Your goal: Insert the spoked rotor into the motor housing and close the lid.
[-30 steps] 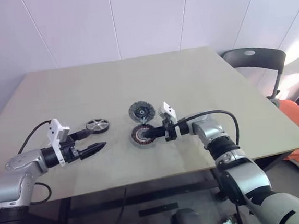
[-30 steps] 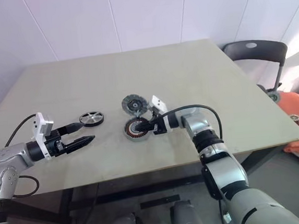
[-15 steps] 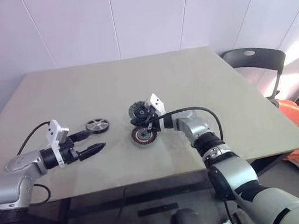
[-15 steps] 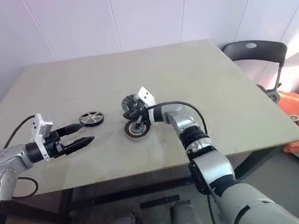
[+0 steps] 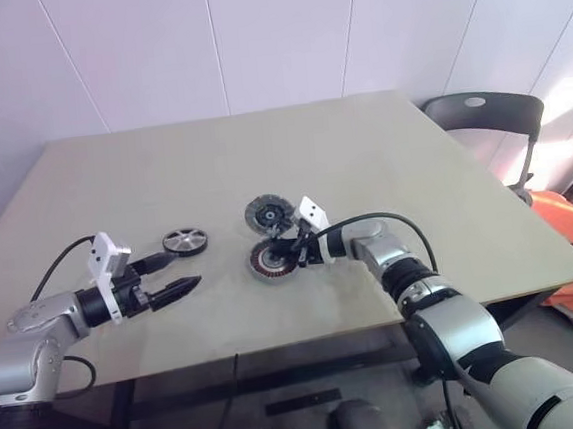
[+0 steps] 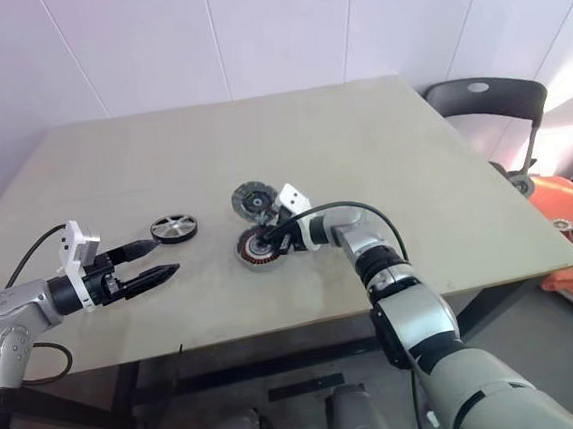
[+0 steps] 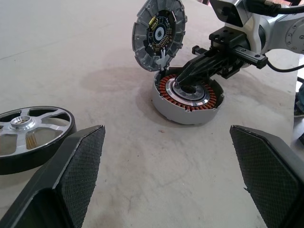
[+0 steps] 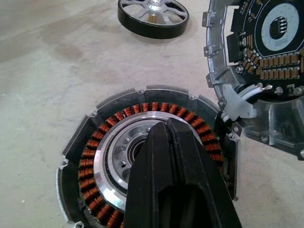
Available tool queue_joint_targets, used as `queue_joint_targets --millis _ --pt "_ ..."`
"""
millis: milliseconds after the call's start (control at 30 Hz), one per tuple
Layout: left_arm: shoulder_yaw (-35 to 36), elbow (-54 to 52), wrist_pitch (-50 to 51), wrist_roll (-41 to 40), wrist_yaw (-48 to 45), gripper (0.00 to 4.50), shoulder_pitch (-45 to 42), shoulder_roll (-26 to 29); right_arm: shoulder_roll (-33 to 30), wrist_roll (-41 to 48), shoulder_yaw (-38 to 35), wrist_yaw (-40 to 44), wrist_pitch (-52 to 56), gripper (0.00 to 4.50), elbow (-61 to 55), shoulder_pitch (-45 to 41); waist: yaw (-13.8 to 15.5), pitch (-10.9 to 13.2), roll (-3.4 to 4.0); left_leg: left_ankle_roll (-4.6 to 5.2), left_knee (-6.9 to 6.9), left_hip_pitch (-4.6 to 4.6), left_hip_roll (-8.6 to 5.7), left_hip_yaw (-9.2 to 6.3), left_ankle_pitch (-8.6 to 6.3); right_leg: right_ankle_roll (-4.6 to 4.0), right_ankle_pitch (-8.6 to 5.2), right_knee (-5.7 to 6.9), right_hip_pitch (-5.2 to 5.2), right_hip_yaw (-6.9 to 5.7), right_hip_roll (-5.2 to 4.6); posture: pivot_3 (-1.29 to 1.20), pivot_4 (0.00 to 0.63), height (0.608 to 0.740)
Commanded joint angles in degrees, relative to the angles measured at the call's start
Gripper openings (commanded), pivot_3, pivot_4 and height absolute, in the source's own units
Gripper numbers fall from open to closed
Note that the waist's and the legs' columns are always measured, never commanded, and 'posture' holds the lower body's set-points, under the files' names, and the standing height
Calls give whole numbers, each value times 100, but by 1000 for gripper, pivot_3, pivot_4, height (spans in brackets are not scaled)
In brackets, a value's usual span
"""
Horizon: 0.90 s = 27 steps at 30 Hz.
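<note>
Beige table — spoked rotor, motor housing resting on it.

Copper-wound motor housing flat, lid tilted open behind, spoked rotor apart

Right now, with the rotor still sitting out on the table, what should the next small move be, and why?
Probably lift the right gripper clear: its shut fingers rest over the motor housing center, where the spoked rotor must go. The lid stands tilted open, and the open left gripper is beside the rotor.
</note>
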Motion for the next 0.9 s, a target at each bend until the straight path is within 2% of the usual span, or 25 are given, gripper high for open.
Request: queue_joint_targets --millis 33,333,433,633,900 --pt "164 -138 -71 -45 22 4482 -105 30 -14 -98 18 -106 -143 26 119 -104 0 0 0 0 0 0 0 0 0 0 0 0 1 0 0 0 0 740" --pt "160 -103 -82 -35 5 4482 -112 39 -102 -625 392 -535 -993 26 296 -29 4 -2 -2 0 2 4 -1 -1 0 0 0 -1 7 -1 -1 0 0 740" --pt "159 -98 -83 -38 2 4482 -114 32 -39 -318 114 -416 -761 26 333 -118 4 -2 -3 0 3 10 -1 -1 0 0 0 -1 13 -1 -1 0 0 740" --pt "166 -116 -82 -42 18 4482 -112 25 -1 753 -771 385 408 26 40 -471 3 0 0 0 3 3 0 -3 0 0 0 -2 9 -1 -2 0 0 740" --pt "457 -173 19 -101 159 4482 -14 168 -323 939 -818 948 932 26 -540 -459 4 1 1 0 -5 -4 1 -4 0 0 0 -5 -2 -2 -3 0 0 740"
